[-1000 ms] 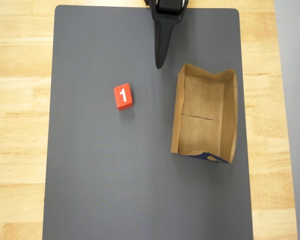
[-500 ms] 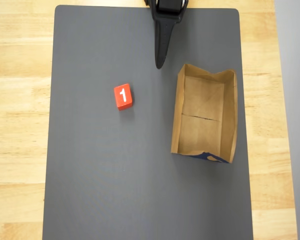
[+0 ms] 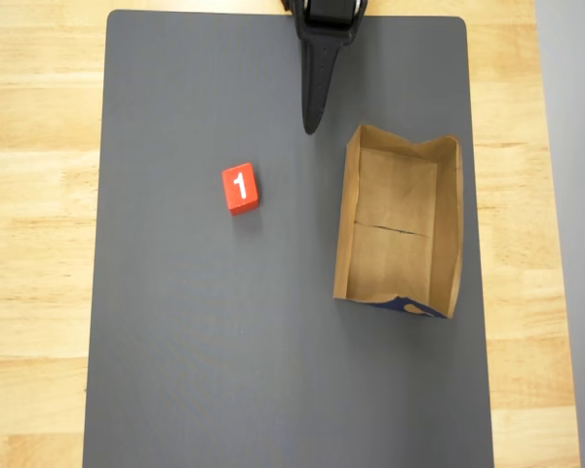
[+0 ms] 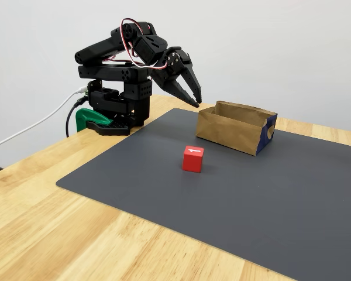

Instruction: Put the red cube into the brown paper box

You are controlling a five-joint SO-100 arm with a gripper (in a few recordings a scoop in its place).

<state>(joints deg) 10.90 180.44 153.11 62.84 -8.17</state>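
Cube (image 3: 240,187) sits alone on the grey mat (image 3: 195,370), left of centre in the overhead view, with the white "1" on its top face; in the fixed view the cube (image 4: 193,158) rests flat, numeral up, in front of the box and well apart from it. Box (image 3: 398,232) lies on the right part of the mat in the overhead view, long axis running top to bottom of the picture, open side up, creased floor bare, dark blue patch at the lower short end. In the fixed view the box (image 4: 237,133) stands upright behind the cube, blue end facing right. Gripper (image 4: 189,97) hangs above the mat's far edge, tilted down, its tip near the box's left corner but not touching it. Fingers appear slightly parted in the fixed view, with nothing between them; in the overhead view the gripper (image 3: 312,122) shows as one dark tapered shape, so the gap cannot be confirmed there. Arm (image 4: 120,64) is folded back over its base, which is held at the wooden table's (image 4: 41,222) edge by a green clamp (image 4: 90,119). White cable (image 4: 32,127) runs off from the base to the left.
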